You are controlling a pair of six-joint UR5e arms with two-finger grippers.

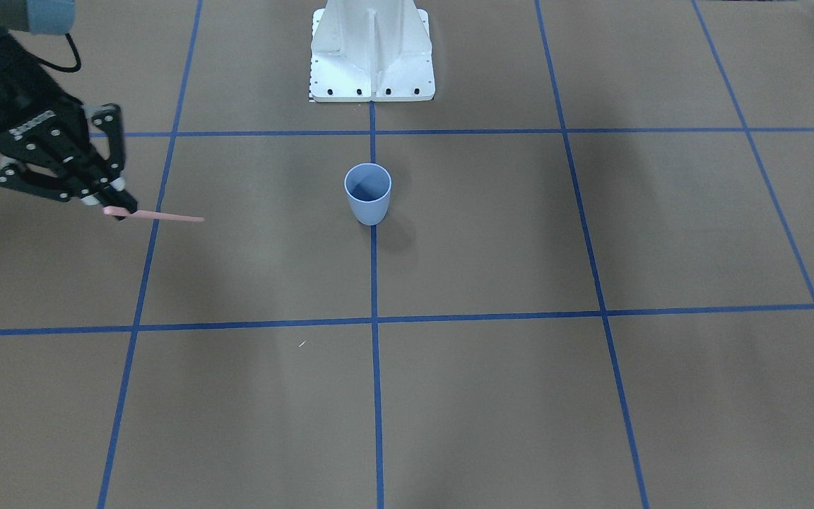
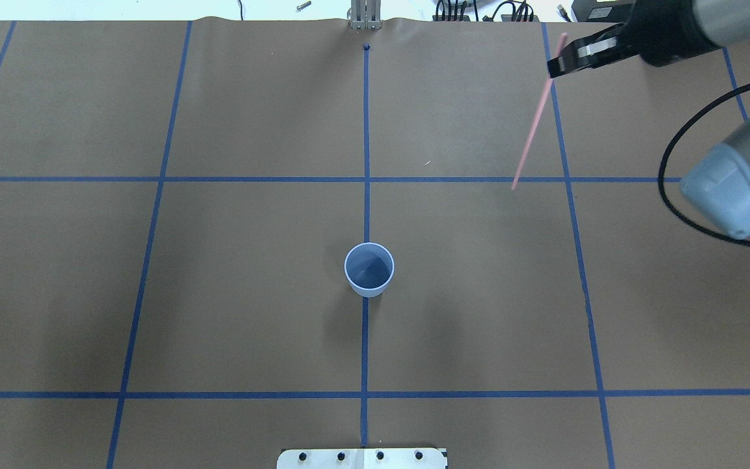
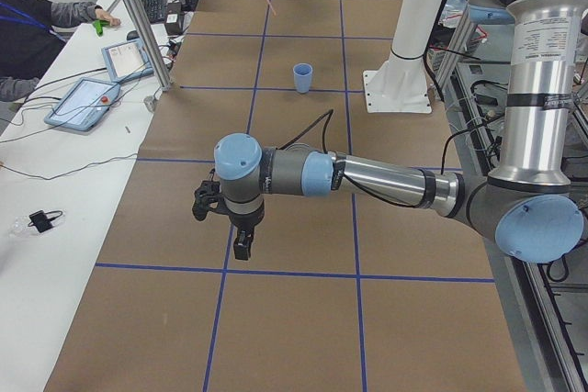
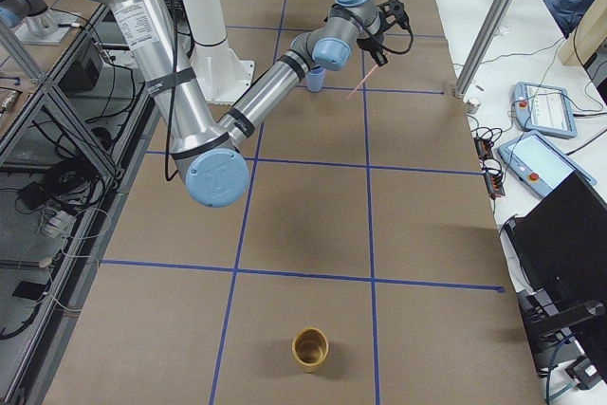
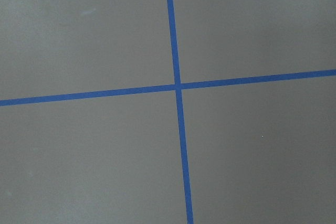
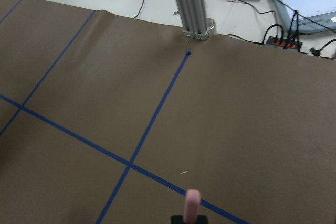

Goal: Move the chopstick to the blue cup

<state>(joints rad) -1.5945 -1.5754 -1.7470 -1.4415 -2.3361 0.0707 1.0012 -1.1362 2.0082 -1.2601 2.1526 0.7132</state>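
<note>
The blue cup [image 1: 367,194] stands upright and empty at the table's middle on a blue tape line; it also shows in the overhead view [image 2: 368,268]. My right gripper [image 1: 116,205] is shut on one end of a pale pink chopstick [image 1: 163,216] and holds it in the air, far to the cup's side toward the table's far edge. In the overhead view the chopstick [image 2: 534,120] slants down from the right gripper [image 2: 560,62]. Its end shows in the right wrist view [image 6: 191,205]. My left gripper [image 3: 241,247] shows only in the exterior left view, pointing down over the table; I cannot tell its state.
A tan cup [image 4: 310,348] stands near the table's right end. The white robot base [image 1: 372,56] is behind the blue cup. A metal post [image 6: 191,3] stands at the far table edge. Tablets [image 3: 83,103] and an operator's arm are on the side bench.
</note>
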